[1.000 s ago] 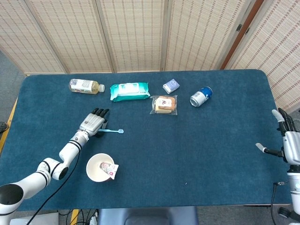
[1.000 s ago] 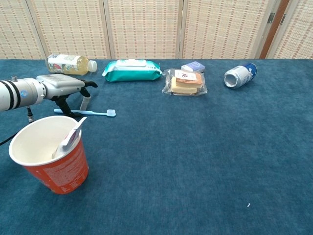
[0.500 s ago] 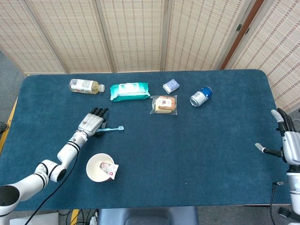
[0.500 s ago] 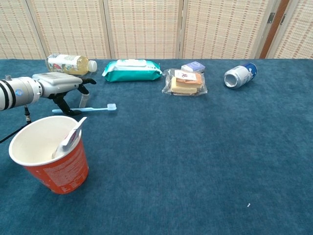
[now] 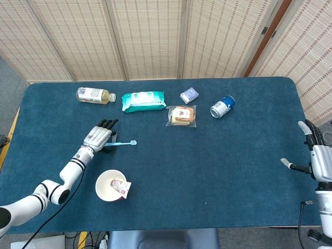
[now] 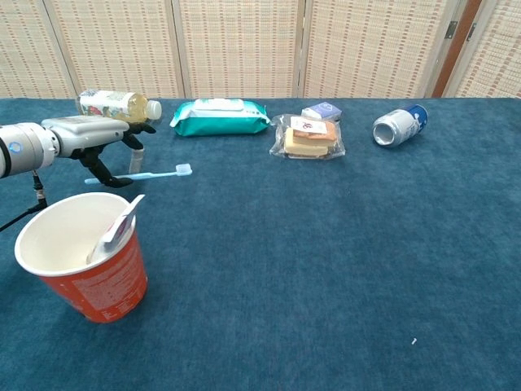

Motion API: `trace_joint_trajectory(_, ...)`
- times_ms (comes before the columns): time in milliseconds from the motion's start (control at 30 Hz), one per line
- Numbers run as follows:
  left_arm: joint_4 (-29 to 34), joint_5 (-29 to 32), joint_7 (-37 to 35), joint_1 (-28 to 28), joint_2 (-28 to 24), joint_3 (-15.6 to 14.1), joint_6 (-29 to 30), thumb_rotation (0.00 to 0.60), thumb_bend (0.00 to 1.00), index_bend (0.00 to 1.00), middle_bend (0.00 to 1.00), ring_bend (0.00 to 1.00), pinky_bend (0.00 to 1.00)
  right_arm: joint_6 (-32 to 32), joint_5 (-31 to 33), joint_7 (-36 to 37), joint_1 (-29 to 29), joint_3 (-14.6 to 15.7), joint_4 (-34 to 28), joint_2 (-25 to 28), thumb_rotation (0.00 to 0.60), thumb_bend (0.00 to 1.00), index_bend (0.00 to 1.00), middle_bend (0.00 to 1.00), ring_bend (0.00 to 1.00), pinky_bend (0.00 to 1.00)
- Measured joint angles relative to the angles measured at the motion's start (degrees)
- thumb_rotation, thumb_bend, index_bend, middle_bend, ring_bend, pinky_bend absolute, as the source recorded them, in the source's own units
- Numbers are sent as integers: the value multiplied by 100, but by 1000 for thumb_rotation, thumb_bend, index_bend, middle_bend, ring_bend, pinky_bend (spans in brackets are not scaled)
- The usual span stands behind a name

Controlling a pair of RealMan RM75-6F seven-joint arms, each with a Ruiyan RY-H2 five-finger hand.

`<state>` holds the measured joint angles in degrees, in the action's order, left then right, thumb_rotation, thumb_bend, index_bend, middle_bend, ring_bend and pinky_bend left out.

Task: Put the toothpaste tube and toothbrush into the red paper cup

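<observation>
The toothbrush is the piece in hand: our left hand pinches its handle end, and in the chest view the pale blue stick juts out level, head pointing away from the hand, apparently clear of the table (the head view cannot confirm the gap). The toothpaste tube already stands in the red paper cup, leaning against the rim on the side nearer the table's middle, so we judge half the task done and the second half at the lift stage. The cup sits near the table's front edge, between us and the left hand, with open cloth between hand and cup.

What the next move calls for, as we see it, is carrying the brush back over the cup mouth, tipping it so one end points down, and releasing without knocking the tube or the light cup over. The pinch on a thin handle looks slight, so a slip or a twist is the risk.

Compared with a second ago, the left hand has risen and drawn back toward the bottle, and the brush, which then lay on the cloth, has come up with it. The cup and tube have not shifted. Our right hand stays at the table's far right edge, fingers spread and holding nothing.
</observation>
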<state>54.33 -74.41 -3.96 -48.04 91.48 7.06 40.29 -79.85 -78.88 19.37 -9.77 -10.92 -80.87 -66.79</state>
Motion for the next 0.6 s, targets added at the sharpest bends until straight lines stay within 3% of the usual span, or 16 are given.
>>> trace_joint_trajectory(600, 1744, 373, 122, 335, -927, 234, 476, 600, 403, 556, 0, 0, 0, 0, -63, -2, -50, 1, -54, -19, 600, 0, 54, 24, 26, 366)
